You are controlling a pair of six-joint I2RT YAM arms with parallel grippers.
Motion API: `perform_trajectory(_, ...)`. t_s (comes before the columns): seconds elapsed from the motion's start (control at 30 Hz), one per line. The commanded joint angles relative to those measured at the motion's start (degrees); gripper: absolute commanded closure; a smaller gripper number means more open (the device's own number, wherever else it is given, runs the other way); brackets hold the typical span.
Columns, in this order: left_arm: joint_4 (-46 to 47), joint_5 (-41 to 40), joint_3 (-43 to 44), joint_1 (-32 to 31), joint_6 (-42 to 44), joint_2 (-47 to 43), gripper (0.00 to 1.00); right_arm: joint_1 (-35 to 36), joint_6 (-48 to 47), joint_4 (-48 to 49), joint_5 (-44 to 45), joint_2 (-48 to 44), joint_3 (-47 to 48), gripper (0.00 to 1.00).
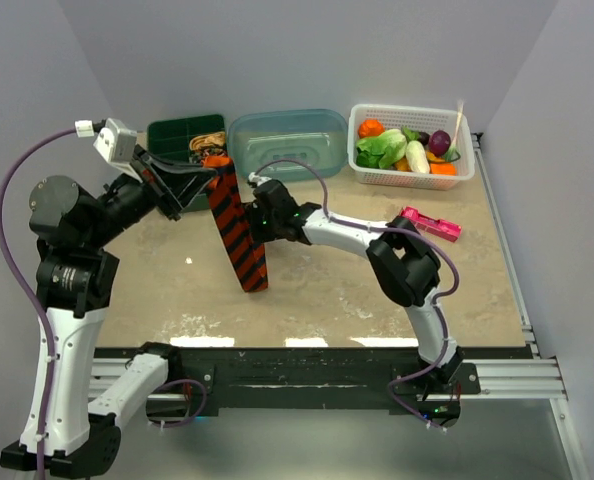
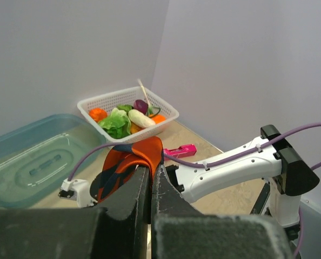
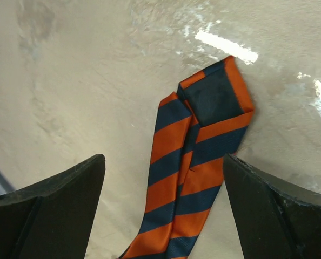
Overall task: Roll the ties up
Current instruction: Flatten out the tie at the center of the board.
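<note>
The orange tie with dark stripes (image 1: 239,232) hangs from my left gripper (image 1: 215,172) down to the table, its wide end touching the surface. In the left wrist view the left gripper (image 2: 151,174) is shut on a fold of the orange tie (image 2: 141,154). My right gripper (image 1: 255,213) is open beside the hanging tie's middle. In the right wrist view the tie (image 3: 195,162) runs between its spread fingertips (image 3: 74,189), untouched. Small coiled ties (image 1: 205,141) lie in the green tray (image 1: 182,135).
A clear teal open box (image 1: 287,143) and a white basket of toy vegetables (image 1: 412,146) stand along the back. A pink flat gadget (image 1: 431,223) lies at the right. Grey walls enclose the table.
</note>
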Motion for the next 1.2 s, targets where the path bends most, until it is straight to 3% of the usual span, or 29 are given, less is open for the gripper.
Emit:
perform_trajectory(0.0, -0.6, 0.0, -3.2, 0.3, 0.6, -4.2, 1.00, 3.0, -10.0, -7.4, 7.7, 2.5, 4.9, 0.11)
perform_trajectory(0.17, -2.2, -0.1, -5.1, 0.2, 0.9, -6.5, 1.00, 5.0, -13.2, -5.0, 10.6, 2.5, 4.9, 0.29)
perform_trajectory(0.3, -3.3, -0.1, -6.1, 0.2, 1.5, -6.9, 1.00, 5.4, -14.1, -7.7, 11.1, 5.4, 6.4, 0.55)
perform_trajectory(0.33, -3.4, -0.1, -6.2, 0.3, 1.5, -6.9, 1.00, 5.3, -13.8, -8.6, 11.3, 5.8, 6.2, 0.66)
perform_trajectory(0.57, -1.9, -0.2, -9.1, 0.2, 1.3, -7.6, 1.00, 1.4, -10.4, -15.9, 12.9, 10.1, 6.0, 0.89)
perform_trajectory(0.87, 2.9, 1.4, -14.7, 0.2, 0.4, -7.4, 1.00, -16.1, -8.0, -21.8, 9.1, 1.4, -7.7, 0.95)
perform_trajectory(1.0, 5.0, 1.6, -17.1, 0.2, 0.8, -6.4, 1.00, -24.0, -6.7, -24.5, 9.8, -9.6, -20.5, 0.97)
perform_trajectory(1.17, 4.8, 0.0, -19.6, 0.2, 3.7, -4.3, 1.00, -25.9, -6.8, -26.4, 12.1, -25.0, -23.3, 0.96)
